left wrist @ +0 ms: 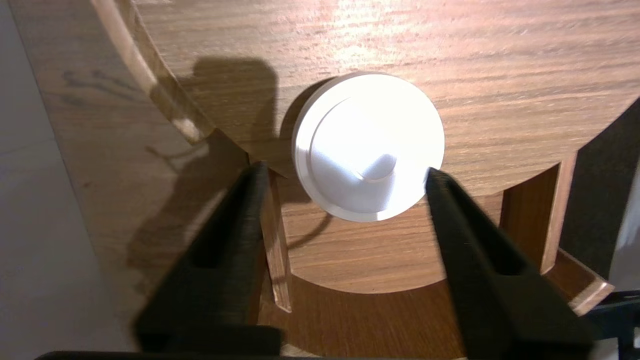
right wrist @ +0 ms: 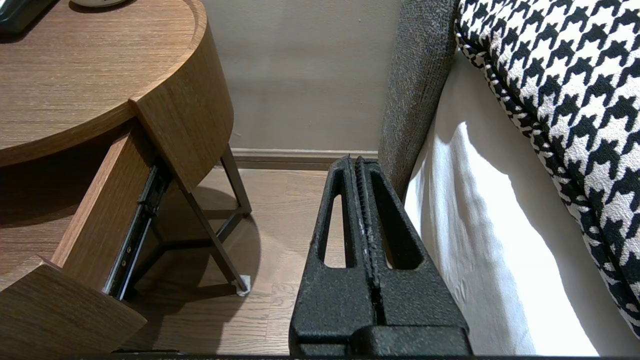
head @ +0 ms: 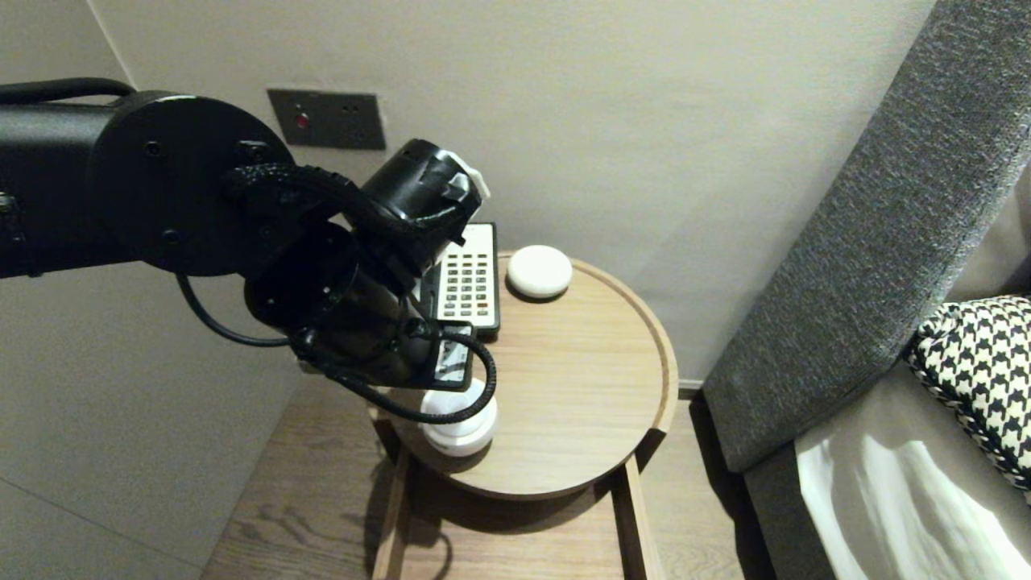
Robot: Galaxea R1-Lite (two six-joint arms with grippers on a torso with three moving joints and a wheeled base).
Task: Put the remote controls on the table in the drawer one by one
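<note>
My left claw [left wrist: 345,170] hangs over the front left part of the round table [head: 660,346] and points down at it. Its two fingers [left wrist: 235,235] stand wide apart, but a little less than the width of the puck. The claw has hold of nothing.

The puck is white and round, with a small knob on its top. It stands flat on the table, close to the front edge. In the wrist view one fingertip seems to meet its rim, but I cannot tell if it really touches. From the head view my claw is above the puck and hides its top.

As I judge it, the work with the puck is in the middle. Claw and puck are not yet lined up well, there is no grip and the puck is not lifted. The drawer [head: 389,524] under the table stands pulled out.

At the back of the table lie a remote [head: 467,282] and a white dome [head: 539,271], both well apart from the puck.

My right claw [right wrist: 352,162] is parked low beside the bed [right wrist: 500,260], with its fingers pressed together and nothing between them.
</note>
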